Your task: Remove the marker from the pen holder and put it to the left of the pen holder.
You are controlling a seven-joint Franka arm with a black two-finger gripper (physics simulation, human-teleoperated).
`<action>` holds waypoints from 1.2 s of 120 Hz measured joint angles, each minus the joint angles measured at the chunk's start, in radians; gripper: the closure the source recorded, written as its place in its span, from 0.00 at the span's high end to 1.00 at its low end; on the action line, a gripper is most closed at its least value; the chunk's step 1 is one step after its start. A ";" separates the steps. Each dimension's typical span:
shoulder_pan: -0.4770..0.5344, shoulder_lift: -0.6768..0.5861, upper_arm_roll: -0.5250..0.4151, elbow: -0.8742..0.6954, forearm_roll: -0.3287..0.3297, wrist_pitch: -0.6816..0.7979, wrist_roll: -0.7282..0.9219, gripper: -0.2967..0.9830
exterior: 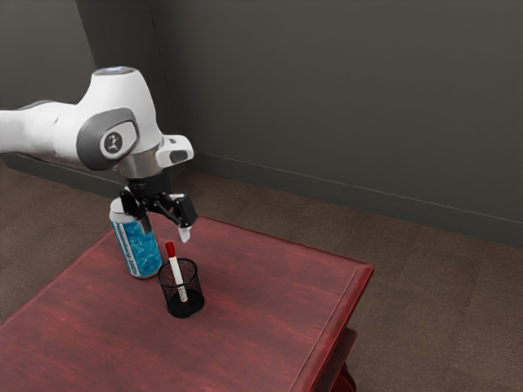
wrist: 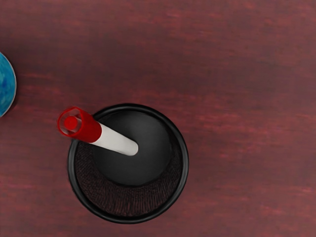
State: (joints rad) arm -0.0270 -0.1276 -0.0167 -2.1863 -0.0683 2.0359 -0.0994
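In the exterior view my gripper [exterior: 167,229] hangs open above the table, higher than the marker, with its two fingers apart and nothing between them. The white marker with a red cap [exterior: 176,273] leans inside the black mesh pen holder [exterior: 191,296], cap up and sticking out over the rim. The wrist view looks down into the pen holder [wrist: 129,216], where the marker [wrist: 84,127] tilts across the rim, its cap outside the circle and its white body reaching inside.
A blue and white can [exterior: 140,248] stands close beside the pen holder, near my gripper; its blue side [wrist: 6,85] shows at the wrist view's edge. The red wooden table [exterior: 270,302] ends at an edge toward the exterior view's right.
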 joint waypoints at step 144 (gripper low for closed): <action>0.057 0.194 0.012 0.021 -0.002 0.165 0.110 0.77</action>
State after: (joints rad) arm 0.0300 0.0661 -0.0047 -2.1649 -0.0707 2.2011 0.0106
